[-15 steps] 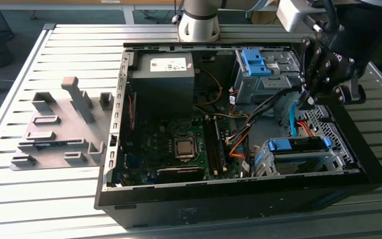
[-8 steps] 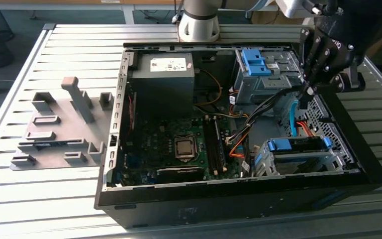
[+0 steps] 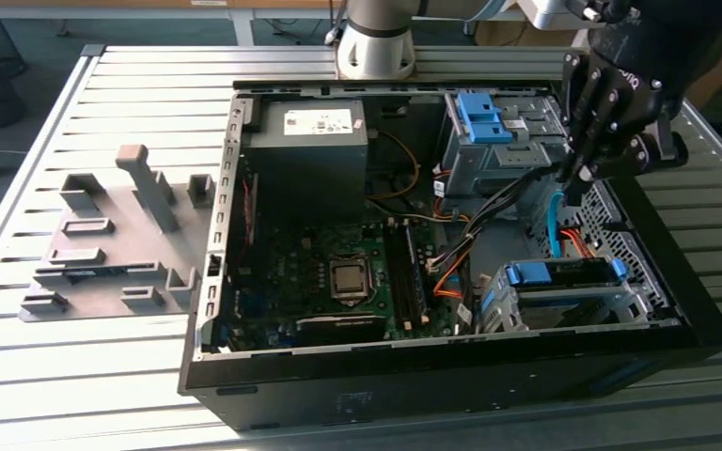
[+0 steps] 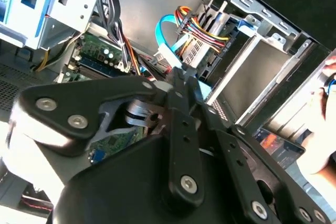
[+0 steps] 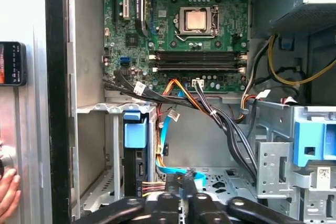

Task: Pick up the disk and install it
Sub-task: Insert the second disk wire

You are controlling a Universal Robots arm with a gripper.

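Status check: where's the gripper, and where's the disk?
Gripper over the open case, above the cables. Disk seated in the lower drive cage. Hand at the case edge.

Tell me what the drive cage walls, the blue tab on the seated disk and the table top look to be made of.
Drive cage: bare sheet metal by the look, matte silver-grey with folded edges.
Blue tab on the disk: likely moulded plastic, a smooth, uniform blue with rounded corners.
Table: probably ribbed aluminium, pale grey slats with a dull sheen.
The gripper hangs above the case near the cables.

Exterior overlooks open case (image 3: 462,357) — wrist views inside.
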